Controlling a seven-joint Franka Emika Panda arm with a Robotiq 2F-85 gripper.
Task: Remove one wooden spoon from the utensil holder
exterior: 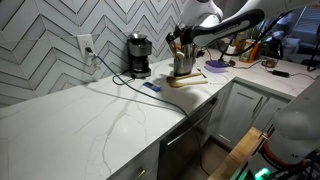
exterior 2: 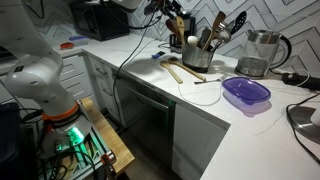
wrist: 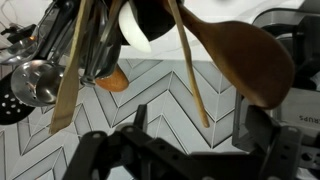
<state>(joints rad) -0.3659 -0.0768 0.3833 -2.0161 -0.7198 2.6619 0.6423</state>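
Note:
The utensil holder, a silvery metal cylinder, stands on the white counter and shows in an exterior view. It is packed with several utensils. In the wrist view a pale slim handle of a wooden spoon hangs in the middle, with a broad brown wooden spoon bowl to its right. My gripper is open right at the utensil tops. The slim handle's end lies between the two fingers, touching neither. The holder itself is not visible in the wrist view.
A black and silver coffee maker stands beside the holder, its cable trailing over the counter. Wooden utensils lie on the counter by the holder. A purple dish and a glass kettle stand nearby. A metal ladle is among the utensils.

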